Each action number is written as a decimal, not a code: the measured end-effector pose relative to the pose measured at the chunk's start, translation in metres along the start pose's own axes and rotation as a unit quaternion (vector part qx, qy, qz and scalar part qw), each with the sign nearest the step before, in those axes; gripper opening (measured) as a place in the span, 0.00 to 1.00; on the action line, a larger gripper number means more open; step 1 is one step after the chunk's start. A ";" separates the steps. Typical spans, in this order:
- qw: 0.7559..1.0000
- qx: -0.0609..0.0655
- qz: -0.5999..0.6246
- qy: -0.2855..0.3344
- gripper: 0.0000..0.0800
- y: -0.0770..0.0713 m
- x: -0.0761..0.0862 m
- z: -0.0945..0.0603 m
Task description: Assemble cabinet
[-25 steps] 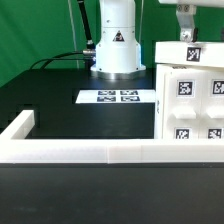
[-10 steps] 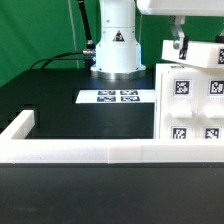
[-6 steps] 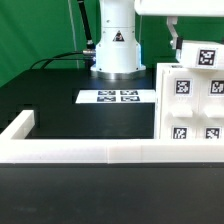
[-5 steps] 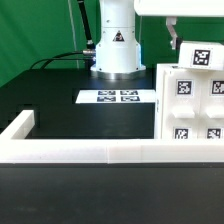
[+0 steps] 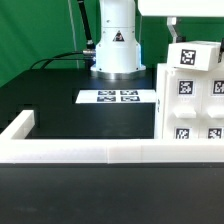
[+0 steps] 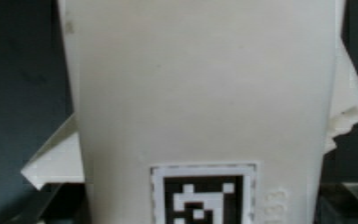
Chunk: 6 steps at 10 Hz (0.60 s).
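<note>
White plastic boxy cabinet body [image 5: 190,105] stands at the exterior view's right, behind the long low white L-shaped rail [image 5: 80,152]. A small white tagged panel part [image 5: 196,55] is held tilted above it. Gripper [image 5: 172,35] just above; jaws closed on the panel.

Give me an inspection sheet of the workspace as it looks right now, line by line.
Surface: black table, matte.
Job's things: white cabinet body at the exterior view's right, tags on its face; a white tagged panel tilted above it, filling the wrist view.
Clutter: marker board flat near the arm's base; long white L-shaped rail along the front.
Pincer: mostly out of view behind the panel; closed on it.
Cables: black cable running to the robot base.
Surroundings: green backdrop.
</note>
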<state>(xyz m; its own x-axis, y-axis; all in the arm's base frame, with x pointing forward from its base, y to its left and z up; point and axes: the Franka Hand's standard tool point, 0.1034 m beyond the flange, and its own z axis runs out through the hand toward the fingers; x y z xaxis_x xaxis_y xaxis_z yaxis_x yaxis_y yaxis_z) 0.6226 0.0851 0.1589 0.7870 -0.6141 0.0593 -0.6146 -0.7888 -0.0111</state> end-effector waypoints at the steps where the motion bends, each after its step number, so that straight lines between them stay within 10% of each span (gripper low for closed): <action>1: 0.999 0.000 0.032 0.000 0.70 0.000 0.000 0.000; 6: 0.970 0.018 0.244 -0.009 0.70 0.003 0.002 0.002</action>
<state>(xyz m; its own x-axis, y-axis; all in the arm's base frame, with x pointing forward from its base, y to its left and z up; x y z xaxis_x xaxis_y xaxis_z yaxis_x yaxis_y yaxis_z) 0.6226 0.0810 0.1569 0.4039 -0.9146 0.0208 -0.9120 -0.4043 -0.0688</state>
